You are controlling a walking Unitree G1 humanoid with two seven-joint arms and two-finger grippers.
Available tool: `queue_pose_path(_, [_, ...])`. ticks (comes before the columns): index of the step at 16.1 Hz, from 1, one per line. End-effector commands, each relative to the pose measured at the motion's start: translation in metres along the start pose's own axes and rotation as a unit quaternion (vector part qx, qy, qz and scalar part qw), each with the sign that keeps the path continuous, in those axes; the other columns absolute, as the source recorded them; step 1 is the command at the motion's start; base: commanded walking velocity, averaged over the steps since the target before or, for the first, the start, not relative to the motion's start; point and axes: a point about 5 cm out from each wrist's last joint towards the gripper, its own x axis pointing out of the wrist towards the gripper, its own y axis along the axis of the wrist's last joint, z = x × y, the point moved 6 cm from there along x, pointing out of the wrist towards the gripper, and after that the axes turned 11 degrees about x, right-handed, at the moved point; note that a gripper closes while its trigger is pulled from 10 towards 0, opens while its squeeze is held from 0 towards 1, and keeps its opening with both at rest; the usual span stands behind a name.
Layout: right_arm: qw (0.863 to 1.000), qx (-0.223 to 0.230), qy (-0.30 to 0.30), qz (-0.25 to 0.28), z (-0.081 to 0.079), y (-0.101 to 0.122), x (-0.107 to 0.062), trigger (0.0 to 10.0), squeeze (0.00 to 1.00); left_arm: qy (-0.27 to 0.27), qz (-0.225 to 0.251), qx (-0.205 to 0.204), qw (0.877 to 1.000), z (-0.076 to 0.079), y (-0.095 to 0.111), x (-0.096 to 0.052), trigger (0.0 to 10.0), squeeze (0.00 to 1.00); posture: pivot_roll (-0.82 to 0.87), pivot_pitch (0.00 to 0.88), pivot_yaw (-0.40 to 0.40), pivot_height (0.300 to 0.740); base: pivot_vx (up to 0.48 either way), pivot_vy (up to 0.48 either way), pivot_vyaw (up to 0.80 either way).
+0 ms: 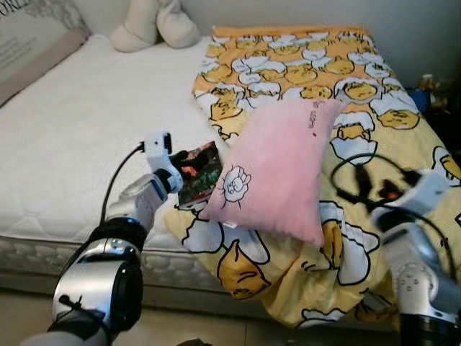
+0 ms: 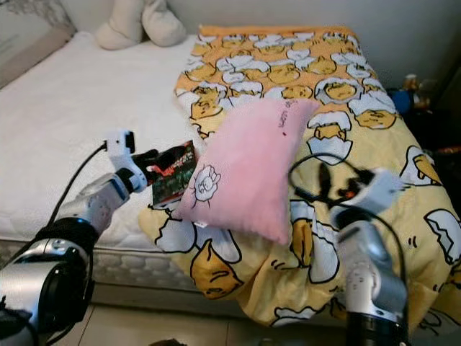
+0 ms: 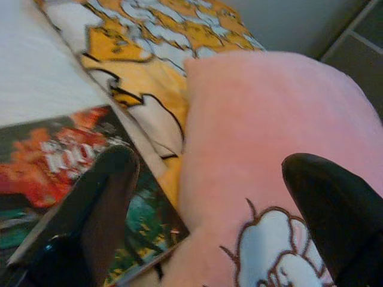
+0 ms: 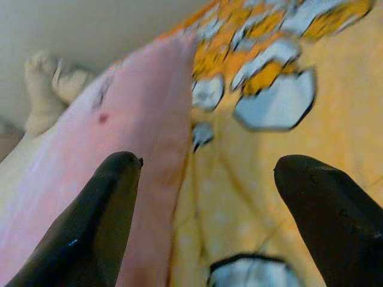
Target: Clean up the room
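A bed (image 1: 79, 137) with a white quilted mattress occupies the scene, its near edge running across the lower left. A yellow blanket (image 1: 302, 65) printed with white and yellow cartoon figures covers the right half of the bed and hangs over the near edge. A pink pillow (image 1: 277, 169) with a small white cartoon patch at its near left corner lies tilted on the blanket, close to the near edge. A book (image 1: 200, 173) with a dark red and green cover lies just left of the pillow, its right edge tucked against or slightly under the pillow's left side, partly on the mattress and partly on the blanket. The left tool (image 1: 189, 160) is extended over the book at the pillow's left edge; in the left wrist view its two black fingers (image 3: 102, 197) stand wide apart, one over the book cover and the other over the pillow, gripping nothing. The right tool (image 2: 328, 180) is raised over the blanket just right of the pillow; the right wrist view shows its fingers (image 4: 102, 221) spread wide, one beside the pillow's right edge and the other over the blanket, holding nothing. A cream stuffed toy (image 1: 151, 25) rests at the far end of the bed, and a grey lettered pillow (image 1: 32, 43) sits at the far left corner.
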Motion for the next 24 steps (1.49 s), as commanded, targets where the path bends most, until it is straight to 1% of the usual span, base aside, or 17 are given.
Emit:
queue_pose_path(1, [1.000, 0.005, 0.016, -0.024, -0.010, -0.009, 0.008, 10.0, 0.00, -0.013, 0.004, -0.010, 1.000, 0.005, 0.004, 0.003, 10.0, 0.00, -0.21, 0.065, 0.089, 0.724, 0.000, 0.000, 0.00])
queue_pose_path(3, [0.999, 0.004, 0.024, -0.031, -0.015, -0.013, 0.011, 10.0, 0.00, -0.016, 0.006, -0.014, 1.000, 0.007, 0.004, 0.005, 10.0, 0.00, -0.21, 0.082, 0.091, 0.724, 0.000, 0.000, 0.00])
queue_pose_path(4, [0.998, 0.007, 0.038, -0.043, -0.025, -0.019, 0.018, 10.0, 0.00, -0.023, 0.007, -0.017, 1.000, 0.011, 0.005, 0.007, 10.0, 0.00, -0.21, 0.109, 0.089, 0.724, 0.000, 0.000, 0.00])
queue_pose_path(6, [0.997, 0.020, 0.049, -0.054, -0.035, -0.025, 0.024, 10.0, 0.00, -0.027, 0.002, -0.018, 0.999, 0.016, 0.002, 0.010, 10.0, 0.00, -0.20, 0.120, 0.089, 0.724, 0.000, 0.000, 0.00])
queue_pose_path(8, [0.992, 0.078, 0.064, -0.076, -0.055, -0.038, 0.030, 10.0, 0.00, -0.043, -0.016, -0.044, 0.998, 0.032, -0.013, 0.015, 10.0, 0.00, -0.19, 0.128, 0.087, 0.724, 0.000, 0.000, 0.00])
queue_pose_path(9, [0.989, 0.098, 0.074, -0.087, -0.064, -0.042, 0.029, 10.0, 0.00, -0.056, -0.023, -0.058, 0.997, 0.043, -0.020, 0.019, 10.0, 0.00, -0.19, 0.129, 0.082, 0.724, 0.000, 0.000, 0.00])
queue_pose_path(10, [0.986, 0.111, 0.080, -0.100, -0.070, -0.047, 0.027, 10.0, 0.00, -0.073, -0.042, -0.046, 0.995, 0.058, -0.033, 0.021, 10.0, 0.00, -0.19, 0.128, 0.082, 0.724, 0.000, 0.000, 0.00])
queue_pose_path(11, [0.984, 0.119, 0.078, -0.110, -0.069, -0.051, 0.023, 10.0, 0.00, -0.084, -0.075, -0.030, 0.993, 0.078, -0.060, 0.023, 10.0, 0.00, -0.20, 0.133, 0.070, 0.724, 0.000, 0.000, 0.00])
queue_pose_path(12, [0.984, 0.116, 0.076, -0.115, -0.067, -0.054, 0.022, 10.0, 0.00, -0.087, -0.085, -0.033, 0.992, 0.087, -0.071, 0.023, 10.0, 0.00, -0.21, 0.133, 0.066, 0.724, 0.000, 0.000, 0.00])
queue_pose_path(14, [0.984, 0.102, 0.064, -0.130, -0.058, -0.058, 0.016, 10.0, 0.00, -0.078, -0.089, -0.051, 0.992, 0.097, -0.082, 0.024, 10.0, 0.00, -0.27, 0.136, 0.045, 0.724, 0.000, 0.000, 0.00])
queue_pose_path(15, [0.984, 0.098, 0.063, -0.133, -0.057, -0.058, 0.014, 10.0, 0.00, -0.076, -0.089, -0.056, 0.992, 0.098, -0.083, 0.024, 10.0, 0.00, -0.27, 0.135, 0.044, 0.724, 0.000, 0.000, 0.00])
queue_pose_path(16, [0.986, 0.080, 0.057, -0.136, -0.049, -0.056, 0.010, 10.0, 0.00, -0.070, -0.085, -0.067, 0.992, 0.098, -0.084, 0.024, 0.0, 0.00, -0.28, 0.135, 0.044, 0.724, 0.000, 0.000, 0.00])
queue_pose_path(17, [0.988, 0.057, 0.042, -0.136, -0.038, -0.055, 0.006, 0.0, 0.00, -0.065, -0.081, -0.074, 0.992, 0.095, -0.083, 0.023, 0.0, 0.00, -0.28, 0.131, 0.043, 0.724, 0.000, 0.000, 0.00])
queue_pose_path(19, [0.989, 0.021, 0.033, -0.145, -0.027, -0.058, 0.002, 0.0, 0.00, -0.052, -0.069, -0.084, 0.993, 0.087, -0.079, 0.023, 0.0, 0.00, -0.27, 0.120, 0.040, 0.724, 0.000, 0.000, 0.00])
queue_pose_path(21, [0.988, -0.012, 0.029, -0.153, -0.017, -0.060, -0.005, 0.0, 0.00, -0.039, -0.037, -0.114, 0.992, 0.073, -0.066, 0.022, 0.0, 0.00, -0.26, 0.112, 0.040, 0.724, 0.000, 0.000, 0.00])
queue_pose_path(22, [0.987, -0.040, 0.034, -0.153, -0.013, -0.059, -0.009, 0.0, 0.00, -0.033, -0.018, -0.128, 0.991, 0.065, -0.058, 0.020, 0.0, 0.00, -0.26, 0.108, 0.041, 0.724, 0.000, 0.000, 0.00])
queue_pose_path(24, [0.987, -0.053, 0.033, -0.149, -0.008, -0.056, -0.012, 0.0, 0.00, -0.034, 0.003, -0.131, 0.991, 0.057, -0.049, 0.018, 0.0, 0.00, -0.26, 0.102, 0.041, 0.724, 0.000, 0.000, 0.00])
